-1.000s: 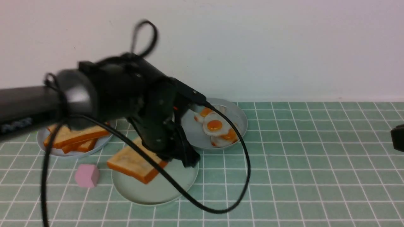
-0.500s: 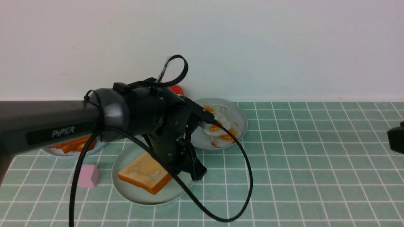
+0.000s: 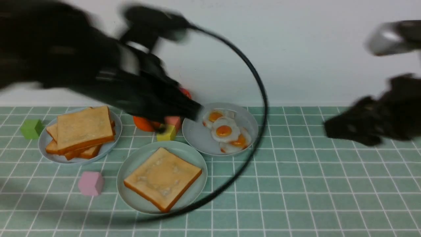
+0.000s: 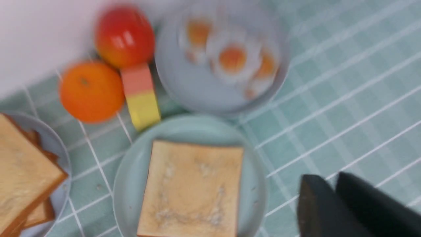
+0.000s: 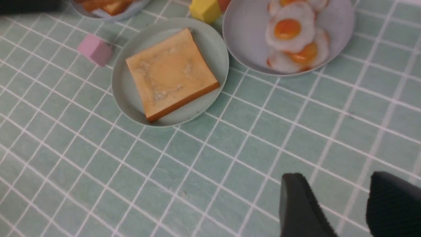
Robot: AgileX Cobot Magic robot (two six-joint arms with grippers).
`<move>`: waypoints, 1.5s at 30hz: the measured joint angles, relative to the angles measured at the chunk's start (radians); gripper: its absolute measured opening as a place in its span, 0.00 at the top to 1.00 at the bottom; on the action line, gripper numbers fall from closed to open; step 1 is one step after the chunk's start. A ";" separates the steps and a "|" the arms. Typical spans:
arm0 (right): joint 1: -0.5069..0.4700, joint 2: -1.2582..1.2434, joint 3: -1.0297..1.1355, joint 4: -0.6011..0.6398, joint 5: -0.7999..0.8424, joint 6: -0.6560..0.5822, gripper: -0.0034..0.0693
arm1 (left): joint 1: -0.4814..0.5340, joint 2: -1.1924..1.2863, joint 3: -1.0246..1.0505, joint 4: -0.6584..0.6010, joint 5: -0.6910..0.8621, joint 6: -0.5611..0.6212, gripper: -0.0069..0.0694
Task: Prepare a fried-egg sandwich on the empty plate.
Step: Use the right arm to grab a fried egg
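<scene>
Black left claw (image 4: 329,180) looked clenched and empty, though blurred; right claw (image 5: 338,179) stood released, holding nothing. One toast (image 3: 162,177) lay on the mint plate (image 3: 132,164); eggs (image 3: 224,131) sat on a grey plate (image 3: 197,140) beside it.

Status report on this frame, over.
Left gripper shut, empty; right gripper open, empty. One toast slice on mint plate, eggs not yet added. Left arm's cable loops around plate's front.
</scene>
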State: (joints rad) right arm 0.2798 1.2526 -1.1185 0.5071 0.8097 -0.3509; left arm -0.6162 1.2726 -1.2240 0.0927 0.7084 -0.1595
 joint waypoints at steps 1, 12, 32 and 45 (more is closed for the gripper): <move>0.000 0.055 -0.027 0.012 0.000 -0.003 0.53 | 0.000 -0.066 0.047 -0.012 -0.023 -0.002 0.92; 0.000 0.643 -0.450 0.045 0.069 -0.026 0.53 | 0.000 -0.585 0.568 -0.074 -0.384 -0.025 0.93; -0.008 1.315 -1.255 0.051 0.192 0.038 0.47 | 0.000 -0.656 0.638 -0.076 -0.484 -0.142 0.93; -0.010 1.343 -1.260 0.110 0.169 0.040 0.47 | 0.000 -0.656 0.638 -0.076 -0.484 -0.143 0.93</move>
State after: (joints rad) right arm 0.2702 2.5959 -2.3786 0.6170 0.9786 -0.3108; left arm -0.6162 0.6167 -0.5857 0.0162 0.2248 -0.3022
